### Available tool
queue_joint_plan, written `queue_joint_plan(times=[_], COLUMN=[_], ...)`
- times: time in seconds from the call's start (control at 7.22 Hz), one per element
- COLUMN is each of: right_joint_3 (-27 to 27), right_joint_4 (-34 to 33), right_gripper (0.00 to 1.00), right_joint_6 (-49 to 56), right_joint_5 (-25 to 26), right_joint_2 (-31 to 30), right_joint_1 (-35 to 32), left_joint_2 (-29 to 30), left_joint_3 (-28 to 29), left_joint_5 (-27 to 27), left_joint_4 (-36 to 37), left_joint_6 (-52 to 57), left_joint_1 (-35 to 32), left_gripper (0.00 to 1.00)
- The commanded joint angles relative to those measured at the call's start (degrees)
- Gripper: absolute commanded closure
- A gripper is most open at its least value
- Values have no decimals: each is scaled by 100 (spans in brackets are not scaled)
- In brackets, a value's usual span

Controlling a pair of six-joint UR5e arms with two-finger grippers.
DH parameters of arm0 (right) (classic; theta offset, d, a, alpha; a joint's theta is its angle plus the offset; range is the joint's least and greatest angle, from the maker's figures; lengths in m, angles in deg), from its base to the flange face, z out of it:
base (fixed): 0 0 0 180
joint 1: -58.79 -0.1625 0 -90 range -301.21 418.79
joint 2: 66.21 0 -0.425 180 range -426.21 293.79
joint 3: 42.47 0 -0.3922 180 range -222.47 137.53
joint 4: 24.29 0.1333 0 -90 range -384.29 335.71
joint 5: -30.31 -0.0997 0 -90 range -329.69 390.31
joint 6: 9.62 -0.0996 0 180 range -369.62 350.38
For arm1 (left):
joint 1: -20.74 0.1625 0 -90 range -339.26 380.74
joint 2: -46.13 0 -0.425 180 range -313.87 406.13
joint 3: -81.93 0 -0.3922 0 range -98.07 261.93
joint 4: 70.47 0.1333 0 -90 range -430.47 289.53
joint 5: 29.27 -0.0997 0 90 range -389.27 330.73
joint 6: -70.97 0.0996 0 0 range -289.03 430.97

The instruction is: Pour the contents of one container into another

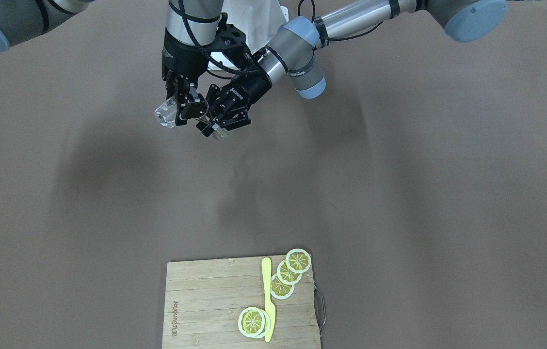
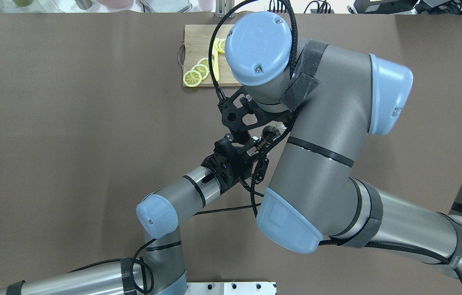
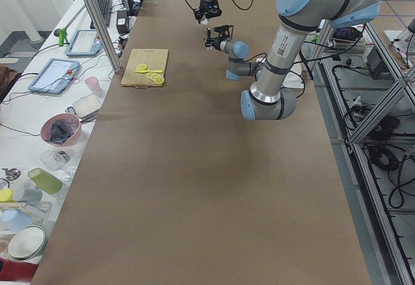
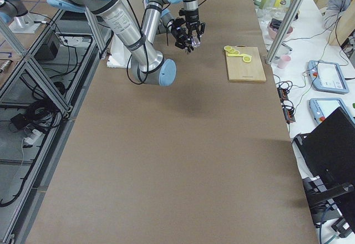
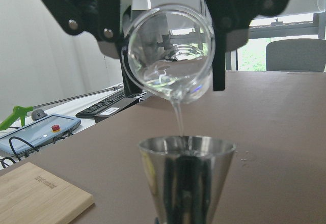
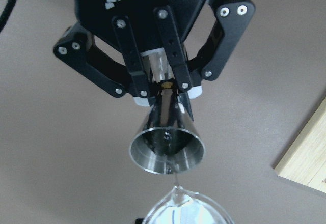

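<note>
We count one clear round glass [image 5: 170,56], tilted in midair in the right gripper's [image 1: 187,107] pinch | one thin stream [image 5: 179,119] falling into one shiny steel cone jigger [image 5: 186,178] just below, clamped by the left gripper [image 6: 167,89] | well apart: one wooden board [image 1: 205,300], five lemon slices [image 1: 298,261], one yellow knife [image 1: 267,300] | matte brown table [image 1: 399,194]
</note>
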Motion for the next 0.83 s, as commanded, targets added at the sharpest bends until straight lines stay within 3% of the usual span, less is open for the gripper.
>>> queue_joint_plan(times=[0.0, 0.69], right_joint_3=[8, 43], right_joint_4=[-1, 8], right_gripper=[100, 100], right_joint_6=[0, 0], right_joint_5=[15, 68], right_joint_2=[1, 27], right_joint_1=[10, 63], left_joint_2=[0, 0], left_joint_3=[0, 0], left_joint_5=[0, 9], left_joint_4=[0, 0], left_joint_6=[0, 0], left_joint_1=[0, -9], left_gripper=[100, 100])
